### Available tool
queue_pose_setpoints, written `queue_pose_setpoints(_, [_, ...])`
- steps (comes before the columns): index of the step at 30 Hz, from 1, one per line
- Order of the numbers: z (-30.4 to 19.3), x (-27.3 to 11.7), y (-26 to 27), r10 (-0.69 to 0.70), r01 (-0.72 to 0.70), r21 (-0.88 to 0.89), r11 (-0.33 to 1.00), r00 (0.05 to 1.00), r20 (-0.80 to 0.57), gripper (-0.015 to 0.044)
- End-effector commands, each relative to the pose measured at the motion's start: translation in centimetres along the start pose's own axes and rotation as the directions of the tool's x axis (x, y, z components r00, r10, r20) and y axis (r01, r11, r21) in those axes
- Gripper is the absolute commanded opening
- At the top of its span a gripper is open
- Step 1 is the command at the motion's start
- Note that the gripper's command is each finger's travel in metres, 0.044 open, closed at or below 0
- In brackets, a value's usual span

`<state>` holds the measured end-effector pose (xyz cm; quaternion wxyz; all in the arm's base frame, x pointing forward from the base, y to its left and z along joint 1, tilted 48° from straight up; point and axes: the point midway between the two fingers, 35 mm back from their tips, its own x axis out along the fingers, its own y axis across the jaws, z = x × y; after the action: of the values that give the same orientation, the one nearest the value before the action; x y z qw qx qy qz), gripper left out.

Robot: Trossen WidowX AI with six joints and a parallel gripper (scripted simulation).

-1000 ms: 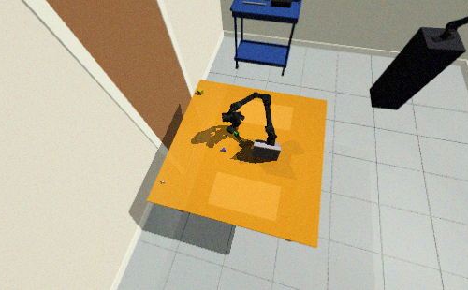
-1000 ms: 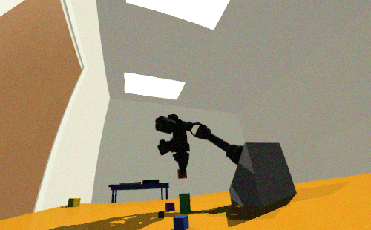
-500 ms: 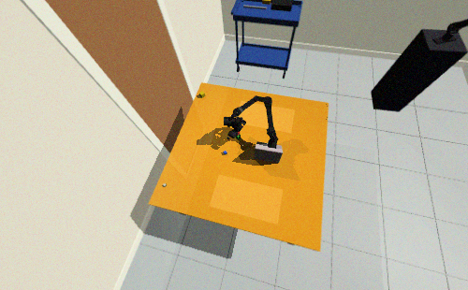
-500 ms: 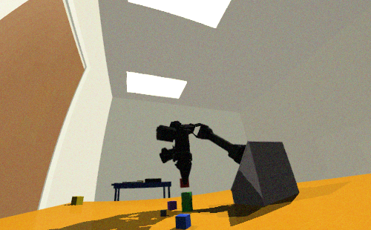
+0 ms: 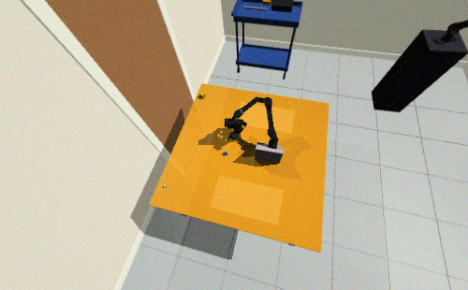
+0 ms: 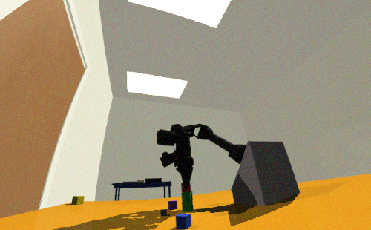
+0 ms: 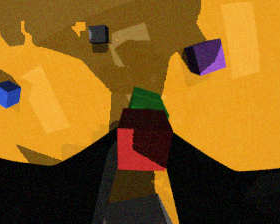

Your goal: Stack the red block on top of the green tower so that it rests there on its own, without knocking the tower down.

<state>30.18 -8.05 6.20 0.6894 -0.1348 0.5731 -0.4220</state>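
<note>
Far off to the left of the gripper, in the exterior view, a yellow block (image 6: 78, 199) sits alone on the orange desk (image 6: 334, 200). Closer in, but still left of the gripper and apart from it, a purple block (image 6: 172, 205) and a small dark block (image 6: 163, 212) rest on the desk, with a blue block (image 6: 183, 220) lying nearer the camera. In the wrist view the blue block (image 7: 7, 94) appears at the far left, the dark block (image 7: 99, 34) ahead and left of the gripper, and the purple block (image 7: 205, 56) ahead and to its right.

The gripper (image 6: 185, 184) points straight down, clamped on the red block (image 6: 185, 188), which shows just below the fingertips. The green tower (image 6: 187, 201) stands upright directly beneath it. The red block's underside looks to be at the tower's top, though whether the two touch or a thin gap remains cannot be told. From the wrist camera the red block (image 7: 143, 145) fills the space between the fingers, and only a sliver of the green tower (image 7: 148, 100) peeks out beyond its far edge.

To the right of the gripper, the arm reaches back to its grey base (image 6: 265, 174), well apart from the tower.
</note>
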Motion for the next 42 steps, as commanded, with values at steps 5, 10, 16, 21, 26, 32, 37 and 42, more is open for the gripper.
queue_pose_setpoints(5, [-0.04, 0.14, -0.08, -0.007, 0.007, -0.004, 1.0, 1.0, 0.001, 0.0])
queue_pose_setpoints(10, [-0.04, 0.19, -0.09, -0.007, 0.007, -0.004, 1.0, 1.0, 0.001, 0.0])
queue_pose_setpoints(16, [-0.04, 0.27, -0.09, -0.007, 0.007, -0.004, 1.0, 1.0, 0.001, 0.0])
queue_pose_setpoints(21, [-0.04, 0.27, -0.09, -0.007, 0.007, -0.004, 1.0, 1.0, 0.001, 0.0])
queue_pose_setpoints(26, [-0.05, -0.22, -0.07, -0.006, 0.006, -0.004, 1.0, 1.0, 0.001, 0.0])
queue_pose_setpoints(32, [-0.08, 0.15, -0.02, -0.001, 0.001, -0.003, 1.0, 1.0, -0.002, 0.0157])
queue_pose_setpoints(37, [-0.08, 0.15, -0.02, -0.001, 0.001, -0.003, 1.0, 1.0, -0.002, 0.0289])
queue_pose_setpoints(42, [-0.08, 0.15, -0.02, -0.001, 0.001, -0.003, 1.0, 1.0, -0.002, 0.042])
